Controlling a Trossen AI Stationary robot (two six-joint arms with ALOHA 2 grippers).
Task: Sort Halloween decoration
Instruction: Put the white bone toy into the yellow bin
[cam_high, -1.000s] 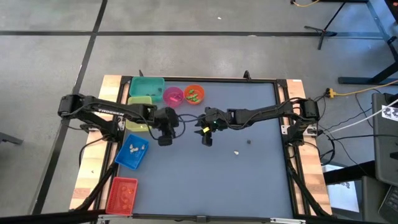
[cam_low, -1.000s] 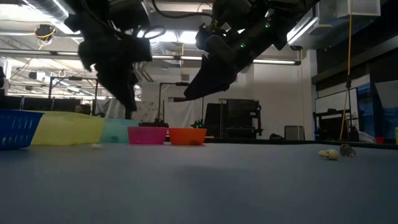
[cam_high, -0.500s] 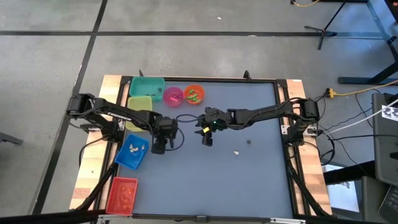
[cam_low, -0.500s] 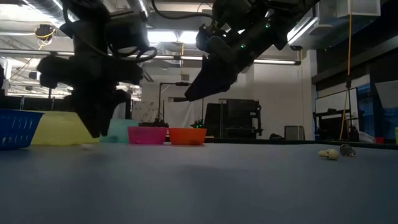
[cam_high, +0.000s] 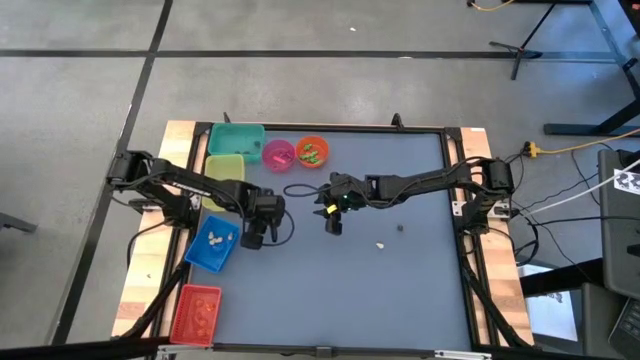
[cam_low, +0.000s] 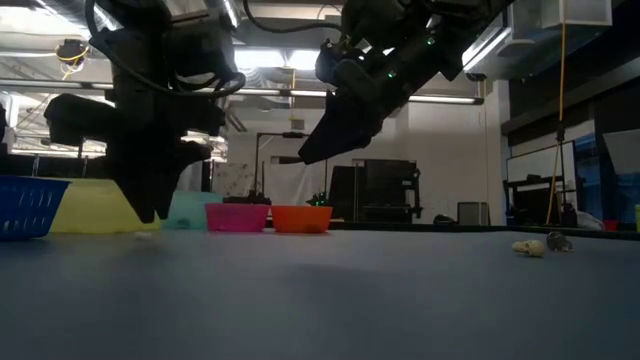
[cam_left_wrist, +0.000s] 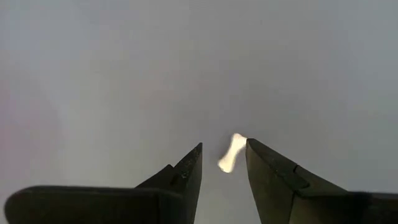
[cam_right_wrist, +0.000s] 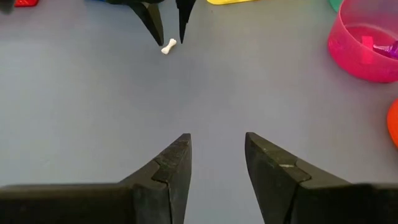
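1. Halloween decoration: we see one small white bone-shaped trinket (cam_left_wrist: 231, 153) lying on the grey counter (cam_high: 400, 290), left of centre in the high view, just right of the blue bin (cam_high: 212, 245).
2. We find two more loose trinkets, one pale (cam_high: 381, 246) and one dark (cam_high: 400, 227), lying right of centre in the high view; in the low view they sit at the far right edge.
3. Our left claw (cam_left_wrist: 224, 163) hangs low over the bone, its fingers released and parted, with the bone lying between the two tips. We cannot tell whether the tips touch it.
4. Our right claw (cam_right_wrist: 214, 152) hovers above the centre of the counter, fingers apart and grasping nothing; its wrist view shows the left claw and the bone farther off, near the upper left of the frame.
5. Along the left side of the high view we see a teal bin (cam_high: 236, 138), a yellow bin (cam_high: 224, 168) and a red bin (cam_high: 196, 312), plus a pink bowl (cam_high: 278, 154) and an orange bowl (cam_high: 312, 151) holding small pieces.
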